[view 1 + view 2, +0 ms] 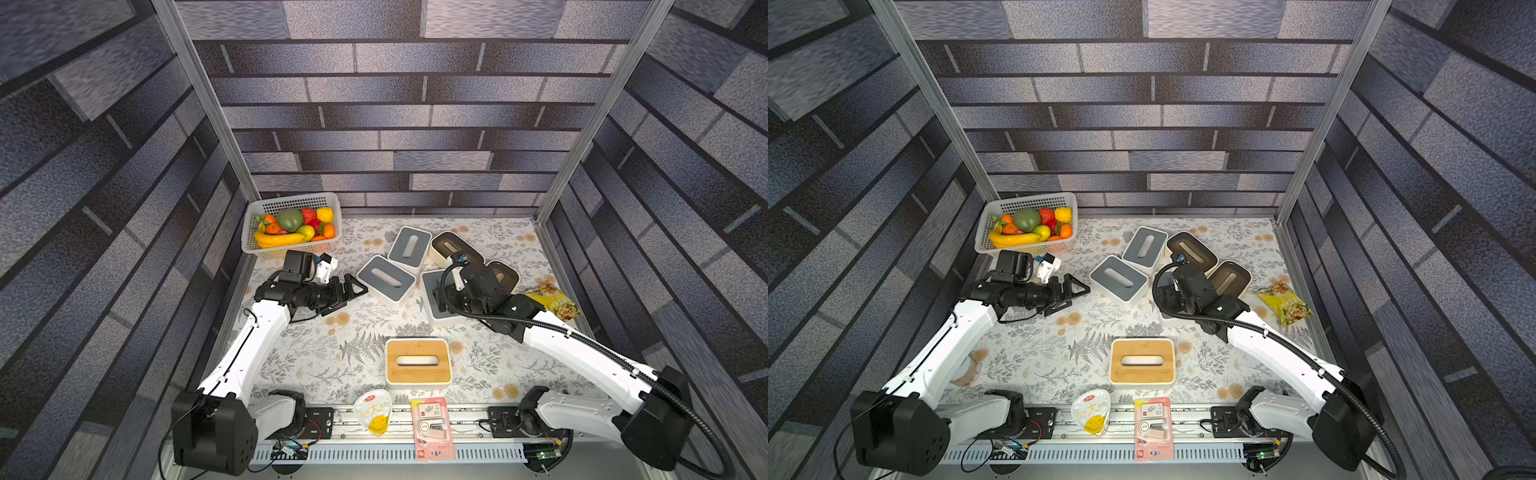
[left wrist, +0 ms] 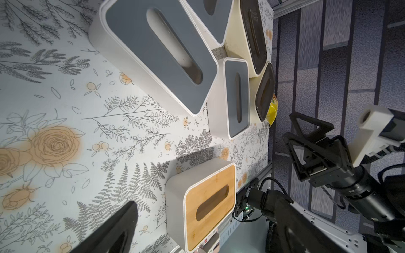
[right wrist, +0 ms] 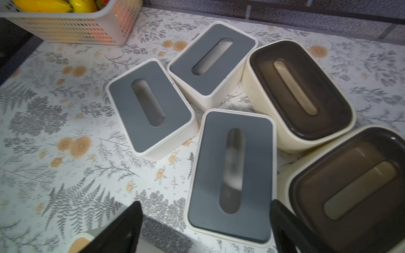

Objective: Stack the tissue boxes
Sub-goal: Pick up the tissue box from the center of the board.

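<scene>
Six tissue boxes stand on the floral table. Two grey-lidded ones (image 1: 409,248) (image 1: 386,280) sit at the back centre, and a third grey-lidded one (image 3: 232,175) lies under my right gripper (image 3: 205,204). That gripper hovers open over the box's near end, one finger beside each long side, touching nothing. Two rounded dark brown boxes (image 1: 451,247) (image 1: 505,274) stand to the right of the grey ones. The light wood box (image 1: 417,361) stands alone near the front. My left gripper (image 1: 353,297) is open and empty, just left of the nearest grey box.
A white perforated basket (image 1: 266,245) of fruit stands in the back left corner. A yellow snack bag (image 1: 552,301) lies by the right wall. A white sachet (image 1: 374,411) and a pink packet (image 1: 432,428) lie on the front rail. Walls enclose three sides.
</scene>
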Action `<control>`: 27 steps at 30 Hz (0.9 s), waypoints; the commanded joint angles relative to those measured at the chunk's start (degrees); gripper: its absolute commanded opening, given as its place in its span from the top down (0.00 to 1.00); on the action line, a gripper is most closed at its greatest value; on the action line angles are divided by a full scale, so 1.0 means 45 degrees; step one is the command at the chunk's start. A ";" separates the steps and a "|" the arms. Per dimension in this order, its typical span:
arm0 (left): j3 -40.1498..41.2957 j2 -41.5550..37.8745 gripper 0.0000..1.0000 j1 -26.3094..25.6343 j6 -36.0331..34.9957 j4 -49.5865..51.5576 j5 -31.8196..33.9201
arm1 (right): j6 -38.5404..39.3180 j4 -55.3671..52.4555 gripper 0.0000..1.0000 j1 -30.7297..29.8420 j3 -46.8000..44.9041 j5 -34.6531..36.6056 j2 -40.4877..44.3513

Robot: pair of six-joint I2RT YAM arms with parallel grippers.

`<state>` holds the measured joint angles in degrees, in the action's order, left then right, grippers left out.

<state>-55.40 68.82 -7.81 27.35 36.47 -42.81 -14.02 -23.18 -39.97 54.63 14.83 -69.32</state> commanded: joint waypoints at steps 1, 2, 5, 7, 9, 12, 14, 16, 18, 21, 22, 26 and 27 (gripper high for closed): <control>-0.0504 0.0095 0.00 -0.0073 -0.0189 -0.0222 0.0451 | 0.0192 -0.1760 0.18 0.0095 0.0948 0.0410 -0.0975; -0.0629 0.0179 0.00 -0.0168 -0.0163 -0.0124 0.0734 | 0.0124 -0.1703 0.20 0.0100 0.1014 0.0252 -0.1217; -0.1583 0.0867 0.00 -0.0655 -0.0413 0.0688 0.1286 | -0.0172 -0.1190 0.22 0.0091 0.1017 -0.0588 -0.1939; -0.1779 0.1149 0.00 -0.1021 -0.0785 0.0798 0.1379 | -0.0400 -0.0988 0.23 0.0097 0.0935 -0.0473 -0.2489; -0.1412 0.1033 0.00 -0.1020 -0.0874 0.0571 0.1477 | -0.0612 -0.0812 0.25 0.0106 0.0819 -0.0241 -0.2873; -0.1179 0.0575 0.00 -0.0588 -0.1543 0.0852 0.1527 | -0.0663 -0.0536 0.27 0.0093 0.0773 -0.0326 -0.3268; -0.0962 0.0303 0.00 -0.0425 -0.1518 0.0839 0.1919 | -0.0659 -0.0477 0.28 0.0097 0.0885 -0.0342 -0.3531; -0.0925 0.0224 0.00 -0.0459 -0.1567 0.0864 0.1762 | -0.0678 -0.0336 0.28 0.0096 0.0915 -0.0395 -0.3765; -0.0835 0.0136 0.00 -0.0604 -0.1573 0.0821 0.1769 | -0.0653 -0.0083 0.28 0.0092 0.0849 -0.0549 -0.3951; -0.0795 0.0130 0.00 -0.0825 -0.1676 0.0936 0.1999 | -0.0678 0.0174 0.29 0.0074 0.0883 -0.0787 -0.4395; -0.0813 0.0157 0.00 -0.0874 -0.1720 0.0986 0.2046 | -0.0674 0.0251 0.30 0.0078 0.0929 -0.0876 -0.4533; -0.0815 0.0167 0.00 -0.0993 -0.1792 0.1139 0.2164 | -0.0755 0.0500 0.34 0.0074 0.1092 -0.0884 -0.5048; -0.0786 0.0160 0.00 -0.0995 -0.1782 0.1123 0.2187 | -0.0766 0.0505 0.34 0.0097 0.1140 -0.0851 -0.5148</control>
<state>-59.66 70.46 -12.03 21.12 39.75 -34.17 -16.64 -22.24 -39.35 58.24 11.44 -91.31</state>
